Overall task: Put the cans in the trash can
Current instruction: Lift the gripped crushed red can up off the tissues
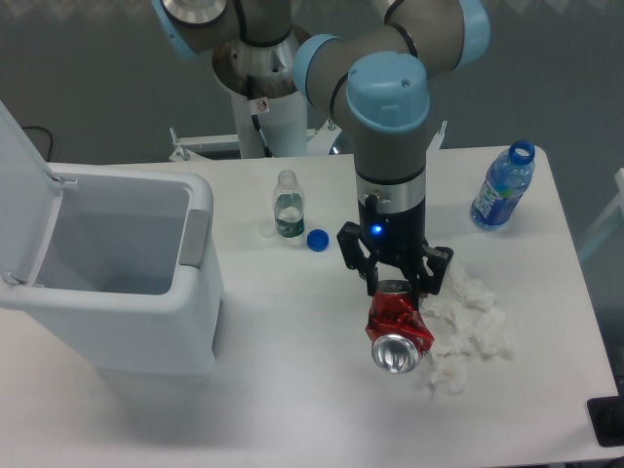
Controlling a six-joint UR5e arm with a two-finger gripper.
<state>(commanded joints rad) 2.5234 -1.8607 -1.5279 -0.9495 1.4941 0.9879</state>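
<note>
1. Gripper [396, 284] hung over the table [292, 390], fingers pointed down and closed in on the top end of the can [399, 330]; grip looked firm, though the contact itself was partly hidden by the finger bodies.
2. Can was directly below the gripper. Red, crushed, its long axis tilted so the silver end faced down and toward the camera. It was lifted clear of the table.
3. Bin [146, 292] lay well off to the gripper's left in the picture, lid up, mouth open. Judged the coming move to be a sideways carry that way, with lift enough to clear the near wall.
4. Crumpled tissue [473, 322] sat just beside the can on the opposite side from the bin.
5. Behind the gripper: small bottle [288, 207] with a loose blue cap [317, 240]; blue bottle [503, 185] farther off, away from the bin.
</note>
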